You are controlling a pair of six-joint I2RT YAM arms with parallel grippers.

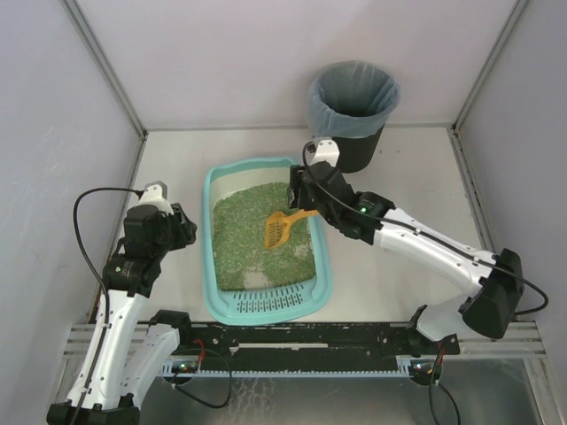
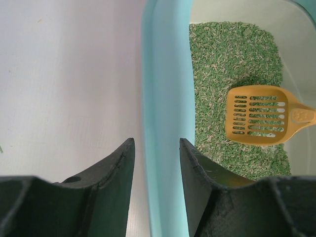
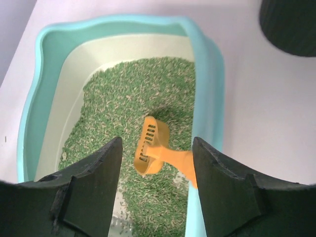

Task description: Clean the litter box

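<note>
We see the litter box [image 1: 211, 257] in the middle of the tabletop [image 1: 416, 177], with the orange scoop [image 2: 259, 116] lying on its green litter [image 3: 128, 94]. Left end effector [image 2: 155, 153] has its fingers apart, with the box's left rim showing between them. Right end effector [image 3: 157, 143] also has its fingers apart, the scoop handle in view between them.

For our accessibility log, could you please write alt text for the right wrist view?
An orange slotted scoop lies on green litter in a light-teal litter box, framed by the open right tool. A black bin shows at top right.
</note>
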